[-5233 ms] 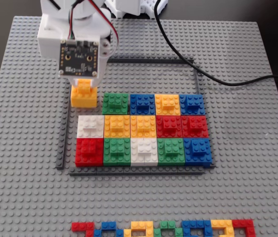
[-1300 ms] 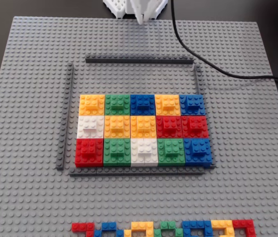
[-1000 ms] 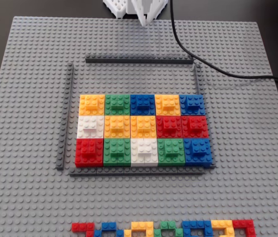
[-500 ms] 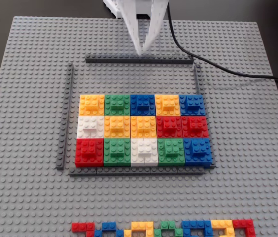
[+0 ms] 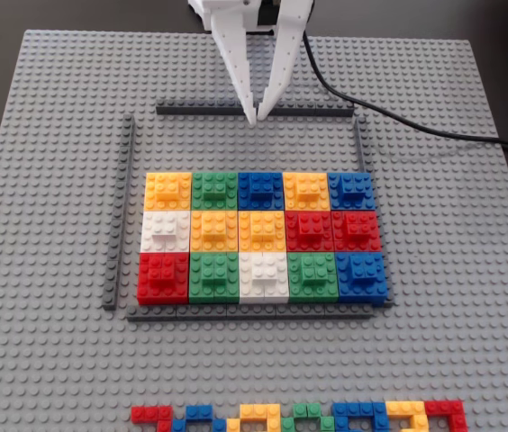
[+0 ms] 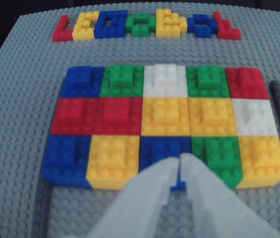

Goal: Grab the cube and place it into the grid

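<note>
The grid [image 5: 236, 314] is a dark-strip frame holding three rows of five studded cubes; every place is filled. Four yellow-orange cubes sit in it, two in the back row, such as one [image 5: 306, 191], and two in the middle row [image 5: 237, 229]. I cannot tell which is the task's cube, and no loose cube shows. My white gripper [image 5: 256, 117] hangs shut and empty over the frame's back strip, behind the cubes. In the wrist view its tips [image 6: 179, 161] meet above the nearest row, over a blue cube [image 6: 164, 147] and next to a green one.
Everything stands on a grey studded baseplate [image 5: 47, 144]. A line of flat coloured bricks [image 5: 299, 417] lies at the front edge and shows at the top of the wrist view [image 6: 145, 25]. A black cable [image 5: 398, 117] runs off to the right behind the frame.
</note>
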You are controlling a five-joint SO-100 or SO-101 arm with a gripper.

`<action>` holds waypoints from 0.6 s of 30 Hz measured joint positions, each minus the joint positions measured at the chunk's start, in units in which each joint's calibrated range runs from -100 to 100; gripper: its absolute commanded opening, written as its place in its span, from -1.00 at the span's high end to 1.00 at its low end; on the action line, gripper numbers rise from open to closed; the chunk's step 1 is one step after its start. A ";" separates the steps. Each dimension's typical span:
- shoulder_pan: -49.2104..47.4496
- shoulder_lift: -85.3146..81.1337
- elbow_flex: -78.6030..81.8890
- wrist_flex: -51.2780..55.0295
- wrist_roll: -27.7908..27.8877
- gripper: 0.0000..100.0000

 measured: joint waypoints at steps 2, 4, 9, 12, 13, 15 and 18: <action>0.00 0.00 0.00 0.98 0.59 1.00; 0.00 0.00 0.00 2.20 1.07 1.00; 0.00 0.00 0.00 5.08 2.39 1.00; 0.00 0.00 0.00 6.74 1.66 1.00; 0.00 0.00 0.00 7.28 1.32 1.00; 0.00 0.00 0.00 8.50 0.73 1.00; 0.00 0.00 0.00 10.11 -0.05 1.00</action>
